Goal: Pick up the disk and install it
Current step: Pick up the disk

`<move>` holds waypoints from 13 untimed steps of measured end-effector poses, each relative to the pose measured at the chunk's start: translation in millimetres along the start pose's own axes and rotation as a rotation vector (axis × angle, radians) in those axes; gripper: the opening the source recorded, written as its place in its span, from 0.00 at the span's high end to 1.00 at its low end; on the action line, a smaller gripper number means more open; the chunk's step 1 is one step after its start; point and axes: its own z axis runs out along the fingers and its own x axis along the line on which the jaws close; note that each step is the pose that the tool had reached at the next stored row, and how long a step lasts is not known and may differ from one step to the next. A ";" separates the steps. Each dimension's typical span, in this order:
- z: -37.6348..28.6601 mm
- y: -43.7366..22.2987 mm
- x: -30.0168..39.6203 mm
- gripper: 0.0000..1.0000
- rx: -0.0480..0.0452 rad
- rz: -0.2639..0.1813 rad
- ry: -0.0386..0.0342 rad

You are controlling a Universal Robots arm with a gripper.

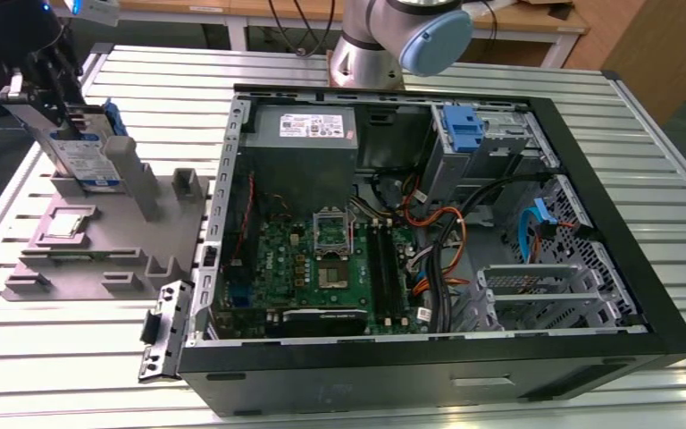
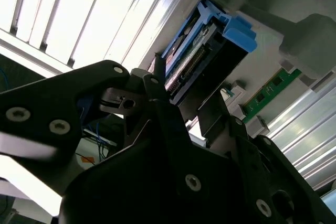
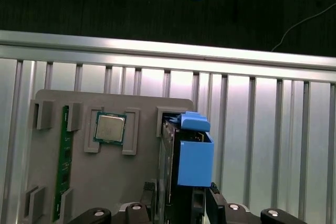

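Observation:
The disk (image 1: pixel 90 161) stands on edge over the grey parts fixture (image 1: pixel 104 241) at the exterior view's left, a silver-grey drive with a blue-and-white label in a blue bracket. My gripper (image 1: pixel 69 121) comes down on its upper end and is closing on it, one finger on each flat side. In the first wrist view the disk (image 3: pixel 186 150) rises towards the camera between my gripper (image 3: pixel 181 200) fingers, its lower end at the fixture's slot. The second wrist view shows the disk (image 2: pixel 210 40) end-on beyond the black fingers (image 2: pixel 157 108).
An open computer case (image 1: pixel 581 223) fills the middle of the slatted metal table (image 1: pixel 319 393), with a grey power supply (image 1: pixel 307 134), motherboard (image 1: pixel 319 268) and a blue bracket (image 1: pixel 464 130) in the bay. On the fixture lie a processor chip (image 3: pixel 110 128) and a memory stick (image 3: pixel 64 161).

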 end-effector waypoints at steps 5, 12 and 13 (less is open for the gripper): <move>-4.1 0.1 -0.2 0.49 0.0001 0.000 0.0000; -5.5 0.1 -0.3 0.49 0.0001 0.000 -0.0004; -5.5 0.1 -0.3 0.49 0.0000 0.000 -0.0005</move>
